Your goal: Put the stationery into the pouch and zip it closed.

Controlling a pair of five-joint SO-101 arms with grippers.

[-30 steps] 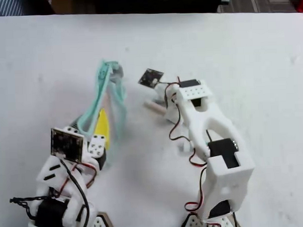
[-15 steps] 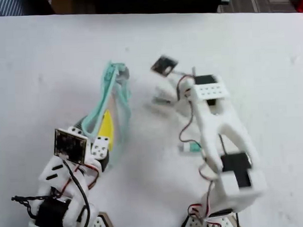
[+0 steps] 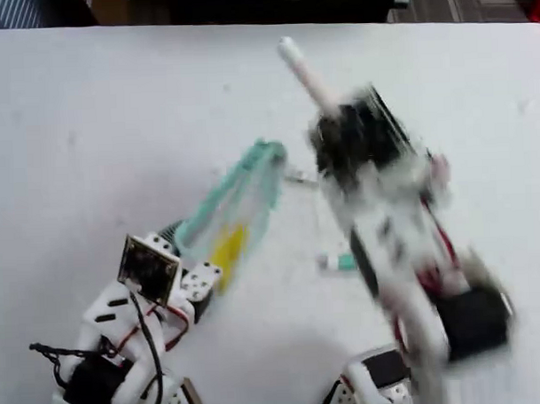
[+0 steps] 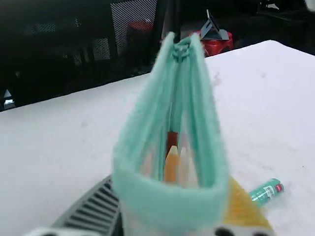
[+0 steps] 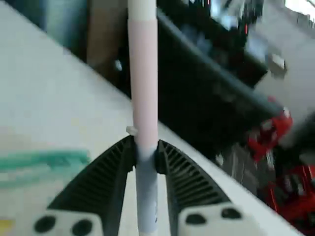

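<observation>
High view: we log the left pincer (image 3: pixel 204 273) at the near-left of the desk (image 3: pixel 89 111), clamped on the near end of the pouch (image 3: pixel 237 199). The pouch has a mint rim and see-through sides. It slants away from that arm toward the middle of the desk, and its far tip is near the right arm.

The right pincer (image 3: pixel 333 107) is over the far-middle of the desk, closed on a pale pen (image 3: pixel 303 70). The pen's free end points toward the far edge. A small green-capped item (image 3: pixel 339 262) lies on the desk between the two arms, apart from the pouch.

Left wrist view: the pouch mouth gapes toward the camera. Inside we see an orange pencil (image 4: pixel 171 164) with a paler one just beside it. The zip's end sits at the far tip, not drawn shut.

Right wrist view: both dark ribbed fingers (image 5: pixel 110 172) press the pen's shaft, with the pen upright between them. The mint rim of the pouch shows on the desk beyond.
</observation>
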